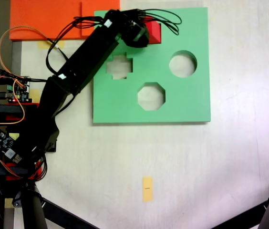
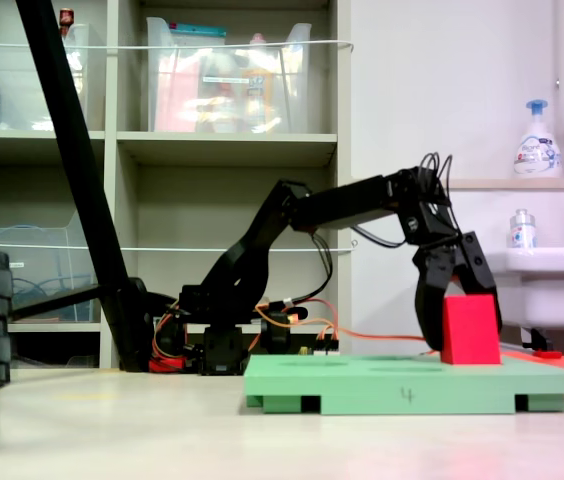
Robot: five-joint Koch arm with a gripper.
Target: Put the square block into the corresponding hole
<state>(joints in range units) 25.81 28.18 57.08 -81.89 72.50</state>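
- The block sits at the far edge of the green board, near the middle of its top edge in the overhead fixed view, over where the square hole must be; the hole itself is hidden.
- In the side fixed view the block stands tall on the board, bottom at surface level, so it looks not yet sunk in.
- The gripper straddles the block, jaws on either side; whether they clamp it or have let go I cannot tell.
- Step in hand, as I judge: seating the block.
- Next move: press straight down with sides squared, then part the jaws and lift clear.
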